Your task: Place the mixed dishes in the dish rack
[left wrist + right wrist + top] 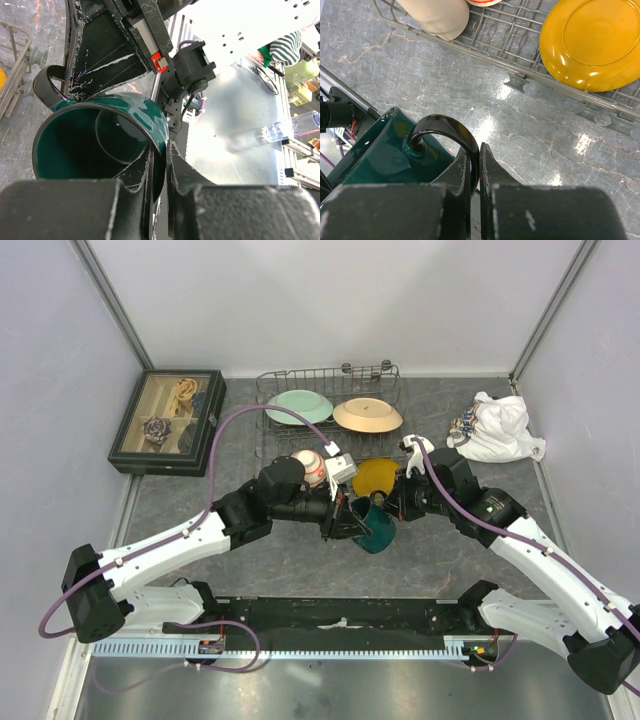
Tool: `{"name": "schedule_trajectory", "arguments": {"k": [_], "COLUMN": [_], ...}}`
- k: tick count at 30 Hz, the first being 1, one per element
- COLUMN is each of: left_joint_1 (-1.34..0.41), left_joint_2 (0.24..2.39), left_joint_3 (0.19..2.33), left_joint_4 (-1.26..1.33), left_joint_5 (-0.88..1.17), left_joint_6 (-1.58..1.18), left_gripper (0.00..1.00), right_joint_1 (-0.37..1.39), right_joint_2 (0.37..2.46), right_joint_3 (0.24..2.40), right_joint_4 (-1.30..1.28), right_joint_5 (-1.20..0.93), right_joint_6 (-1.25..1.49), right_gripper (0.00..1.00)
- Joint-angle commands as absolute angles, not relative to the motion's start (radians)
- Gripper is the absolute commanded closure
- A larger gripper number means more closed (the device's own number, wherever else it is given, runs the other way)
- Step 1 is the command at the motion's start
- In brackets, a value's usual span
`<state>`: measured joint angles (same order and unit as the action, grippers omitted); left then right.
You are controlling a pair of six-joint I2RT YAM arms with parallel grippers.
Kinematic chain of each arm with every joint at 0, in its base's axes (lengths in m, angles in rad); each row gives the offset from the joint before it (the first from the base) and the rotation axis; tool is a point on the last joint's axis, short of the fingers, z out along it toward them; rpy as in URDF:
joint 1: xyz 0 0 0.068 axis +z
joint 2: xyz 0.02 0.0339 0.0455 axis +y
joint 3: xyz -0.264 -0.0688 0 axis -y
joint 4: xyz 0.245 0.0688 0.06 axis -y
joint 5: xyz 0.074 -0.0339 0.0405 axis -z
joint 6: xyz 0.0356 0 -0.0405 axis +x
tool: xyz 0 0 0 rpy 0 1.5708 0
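Nearest, just ahead of the arm bases: dark green mug [378, 532], tipped on its side a little short of the dish rack [330, 380], gripped twice over. Left gripper [161, 165] pinched across the rim, one finger inside the mouth, the other outside. Right gripper [475, 161] pressed together on the thin handle loop.

Further back, inside the rack: yellow plate [595, 42] at the front edge and beige cup [437, 17] alongside. Behind them, pale green flowered plate [300, 405] and tan plate [367, 415].

Likely hazards: twisting or slipping of the glossy handle out of so narrow a pinch, under any out-of-step pull by either arm; a knock against the yellow plate on the way in.

Not to be made out: mug base; rack prongs near the free slots; cup body, cut off by the frame edge.
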<state>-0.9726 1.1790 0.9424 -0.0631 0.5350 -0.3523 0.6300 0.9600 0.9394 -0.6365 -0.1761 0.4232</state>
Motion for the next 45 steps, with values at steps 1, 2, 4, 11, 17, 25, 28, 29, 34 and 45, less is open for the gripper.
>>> {"name": "schedule_trajectory", "arguments": {"k": [1, 2, 4, 11, 17, 25, 28, 29, 34, 45], "left_joint_1": [-0.971, -0.971, -0.973, -0.974, -0.973, -0.974, -0.974, -0.973, -0.974, -0.951], "left_joint_2": [1.2, 1.201, 1.203, 1.204, 1.21, 1.209, 1.207, 1.207, 1.215, 1.169], "left_joint_3": [0.943, 0.942, 0.942, 0.937, 0.934, 0.931, 0.933, 0.933, 0.936, 0.859], "left_joint_4": [-0.087, -0.092, -0.106, -0.136, -0.14, -0.141, -0.144, -0.146, -0.146, 0.046], "left_joint_5": [0.506, 0.505, 0.502, 0.471, 0.462, 0.443, 0.426, 0.423, 0.413, 0.515], "left_joint_6": [-0.325, -0.322, -0.319, -0.31, -0.313, -0.316, -0.313, -0.313, -0.314, -0.472], "left_gripper": [0.96, 0.98, 0.98, 0.98, 0.98, 0.98, 0.98, 0.98, 0.98, 0.98], "right_joint_1": [0.618, 0.618, 0.617, 0.612, 0.611, 0.606, 0.606, 0.607, 0.606, 0.594], "right_joint_2": [0.92, 0.919, 0.917, 0.907, 0.888, 0.884, 0.881, 0.879, 0.859, 0.782], "right_joint_3": [0.979, 0.979, 0.979, 0.979, 0.971, 0.96, 0.957, 0.953, 0.943, 0.94], "right_joint_4": [-0.538, -0.538, -0.537, -0.541, -0.541, -0.548, -0.551, -0.551, -0.564, -0.598], "right_joint_5": [-0.186, -0.186, -0.186, -0.184, -0.189, -0.202, -0.204, -0.204, -0.199, -0.115], "right_joint_6": [0.479, 0.48, 0.479, 0.482, 0.483, 0.483, 0.483, 0.483, 0.482, 0.456], "right_gripper": [1.0, 1.0, 1.0, 0.89, 0.79, 0.68, 0.65, 0.64, 0.57, 0.39]}}
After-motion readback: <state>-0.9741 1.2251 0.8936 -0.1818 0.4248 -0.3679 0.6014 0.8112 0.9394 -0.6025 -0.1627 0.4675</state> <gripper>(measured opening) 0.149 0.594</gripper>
